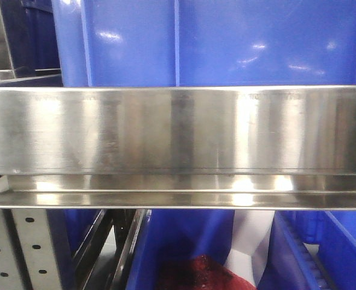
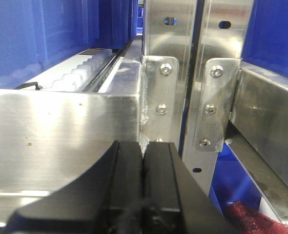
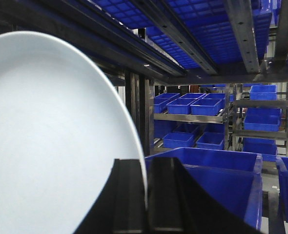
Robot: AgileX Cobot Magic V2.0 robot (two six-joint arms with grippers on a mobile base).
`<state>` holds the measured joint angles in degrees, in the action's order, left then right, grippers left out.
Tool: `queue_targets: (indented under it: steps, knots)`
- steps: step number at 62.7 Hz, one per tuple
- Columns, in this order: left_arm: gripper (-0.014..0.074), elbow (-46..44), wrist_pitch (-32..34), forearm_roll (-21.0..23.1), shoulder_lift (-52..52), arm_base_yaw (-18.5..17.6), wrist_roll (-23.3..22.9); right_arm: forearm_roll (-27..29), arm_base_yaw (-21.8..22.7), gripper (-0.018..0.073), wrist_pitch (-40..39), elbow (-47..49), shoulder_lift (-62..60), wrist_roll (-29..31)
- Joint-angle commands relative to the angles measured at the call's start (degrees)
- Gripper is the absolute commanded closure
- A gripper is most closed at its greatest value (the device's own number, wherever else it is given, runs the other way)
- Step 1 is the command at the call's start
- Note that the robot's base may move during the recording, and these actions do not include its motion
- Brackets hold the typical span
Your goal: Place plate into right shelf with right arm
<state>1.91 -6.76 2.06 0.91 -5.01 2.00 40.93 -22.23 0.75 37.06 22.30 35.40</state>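
Right end effector (image 3: 146, 175) clamping plate (image 3: 51, 146) rim near blue bin (image 3: 217, 180); thin grip, plate possibly slipping, clear of rail (image 3: 149, 56) above bin.

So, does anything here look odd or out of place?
Nothing looks broken or spilled. The plate is held on edge, pinched by its rim in the right gripper, not lying flat. A dark red lump sits in a blue bin under the steel rail; I cannot tell what it is.
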Motion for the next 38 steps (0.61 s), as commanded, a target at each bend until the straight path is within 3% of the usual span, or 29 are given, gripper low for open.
queue_targets:
  steps: [1, 17, 38]
  knots:
    - [0.0643, 0.5, 5.0, 0.3, 0.4, -0.3, -0.2, 0.5, 0.2, 0.0503, -4.4, 3.3, 1.6, 0.0]
    - [0.0643, 0.5, 5.0, 0.3, 0.4, -0.3, -0.2, 0.5, 0.2, 0.0503, 1.2, 14.7, 12.4, 0.1]
    - [0.0643, 0.5, 5.0, 0.3, 0.4, -0.3, -0.2, 0.5, 0.2, 0.0503, -0.7, 27.9, 33.0, 0.1]
